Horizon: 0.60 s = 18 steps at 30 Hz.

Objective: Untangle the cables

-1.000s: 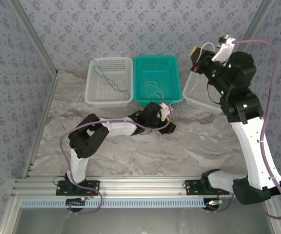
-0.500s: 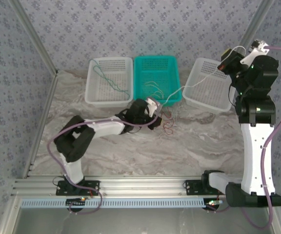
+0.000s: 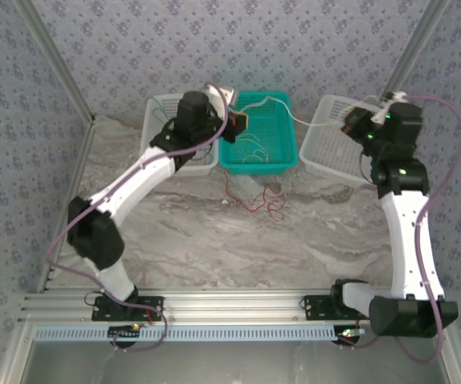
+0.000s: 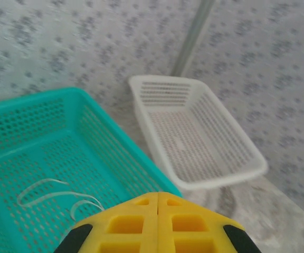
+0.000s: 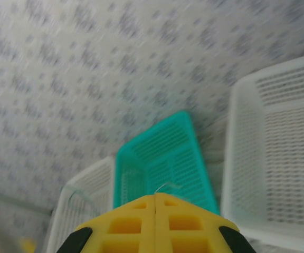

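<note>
A whitish cable [image 3: 290, 116] hangs in an arc above the teal basket [image 3: 291, 136], strung between my two grippers. My left gripper [image 3: 241, 122] is raised over the teal basket's left rim, jaws pressed shut [image 4: 158, 194]; no wire shows at its tips in the left wrist view. My right gripper [image 3: 347, 126] is shut over the right white basket [image 3: 334, 164], and a thin whitish wire [image 5: 165, 186] sticks out of its tip [image 5: 154, 195]. Loose whitish cables [image 4: 41, 187] lie in the teal basket. Red cables [image 3: 254, 196] sprawl on the table in front of it.
A left white basket [image 3: 154, 140] stands beside the teal one, partly under my left arm; a faint greenish wire [image 5: 72, 192] curves inside it. The right white basket [image 4: 194, 132] holds nothing. Patterned walls and metal posts close in the back and sides.
My left gripper shut near the red tangle, then rose and swung back over the teal basket, lifting the whitish cable. The right gripper came down toward the right white basket.
</note>
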Each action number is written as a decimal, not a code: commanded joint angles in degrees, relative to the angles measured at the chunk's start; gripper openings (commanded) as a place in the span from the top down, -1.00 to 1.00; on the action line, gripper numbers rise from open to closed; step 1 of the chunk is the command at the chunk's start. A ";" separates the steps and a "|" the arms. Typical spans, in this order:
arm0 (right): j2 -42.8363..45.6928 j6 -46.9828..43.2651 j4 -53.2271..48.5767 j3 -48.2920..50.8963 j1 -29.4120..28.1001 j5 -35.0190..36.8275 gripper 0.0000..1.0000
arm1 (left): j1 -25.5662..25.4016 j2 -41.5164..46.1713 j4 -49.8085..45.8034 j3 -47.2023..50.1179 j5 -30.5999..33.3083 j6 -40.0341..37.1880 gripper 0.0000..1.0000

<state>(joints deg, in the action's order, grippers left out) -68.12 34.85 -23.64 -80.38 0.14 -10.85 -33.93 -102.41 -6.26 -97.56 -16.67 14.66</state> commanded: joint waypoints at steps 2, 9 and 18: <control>-9.23 -6.04 2.60 -4.47 -6.36 -1.46 1.00 | 1.32 -13.43 -8.21 -13.14 0.63 1.00 1.00; -26.23 -10.46 5.86 -12.28 -10.15 3.54 1.00 | 2.36 -36.35 -20.29 -45.09 5.58 2.28 1.00; -44.79 -11.54 2.88 -23.07 -12.09 3.80 0.70 | 5.07 -50.45 -37.15 -69.12 5.07 7.65 -0.35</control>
<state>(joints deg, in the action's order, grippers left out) -110.19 25.17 -18.68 -99.29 -11.25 -7.75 -30.57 -155.04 -37.54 -167.11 -10.37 19.53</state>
